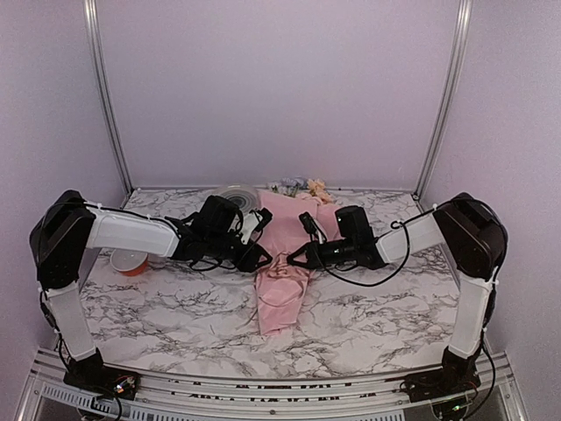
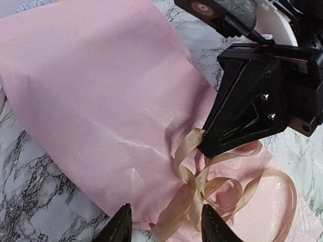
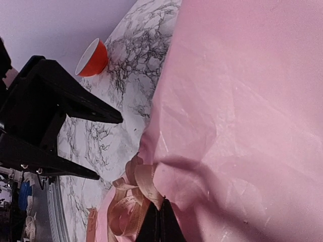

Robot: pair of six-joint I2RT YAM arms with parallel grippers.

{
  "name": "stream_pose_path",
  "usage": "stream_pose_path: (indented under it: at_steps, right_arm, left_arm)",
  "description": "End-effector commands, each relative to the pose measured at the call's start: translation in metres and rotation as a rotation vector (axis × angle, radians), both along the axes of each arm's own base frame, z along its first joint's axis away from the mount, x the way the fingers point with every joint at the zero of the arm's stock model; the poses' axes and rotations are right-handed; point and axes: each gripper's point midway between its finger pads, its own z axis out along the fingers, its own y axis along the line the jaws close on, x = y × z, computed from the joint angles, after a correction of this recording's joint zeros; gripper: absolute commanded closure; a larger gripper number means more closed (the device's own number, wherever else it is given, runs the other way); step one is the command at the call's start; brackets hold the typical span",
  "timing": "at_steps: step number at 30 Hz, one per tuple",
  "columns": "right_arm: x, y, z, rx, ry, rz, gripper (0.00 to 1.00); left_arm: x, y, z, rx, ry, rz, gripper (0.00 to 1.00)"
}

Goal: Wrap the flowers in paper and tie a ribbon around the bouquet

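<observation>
pink paper bouquet (image 1: 285, 263), tan ribbon (image 2: 194, 190) looped round neck

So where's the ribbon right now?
Left wrist view, lower right: the ribbon lies looped at the bouquet's narrow waist, one end pinched by the right gripper.

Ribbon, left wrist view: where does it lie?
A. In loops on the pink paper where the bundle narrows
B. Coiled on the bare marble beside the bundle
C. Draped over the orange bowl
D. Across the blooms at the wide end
A: the ribbon lies bunched in loops on the pink paper of the bouquet, at its narrow part.
</observation>
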Motion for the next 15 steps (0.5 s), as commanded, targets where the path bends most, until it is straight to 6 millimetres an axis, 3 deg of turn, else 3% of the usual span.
stream_pose_path:
  at_steps: [1, 6, 11, 15]
  right_arm:
    - [0.006, -0.001, 0.027, 0.058, -0.048, -0.018, 1.00]
    - [0.005, -0.001, 0.027, 0.061, -0.047, -0.021, 1.00]
    - [0.004, 0.001, 0.029, 0.071, -0.047, -0.005, 1.00]
    - [0.002, 0.002, 0.028, 0.071, -0.043, 0.001, 1.00]
  left_arm:
    - [0.013, -0.021, 0.004, -0.076, 0.034, 0.005, 0.52]
    - [0.017, -0.034, -0.011, -0.037, 0.050, -0.012, 0.52]
    - [0.029, -0.024, -0.022, 0.081, -0.007, 0.056, 0.62]
    - [0.033, -0.024, -0.025, 0.146, -0.059, 0.072, 0.62]
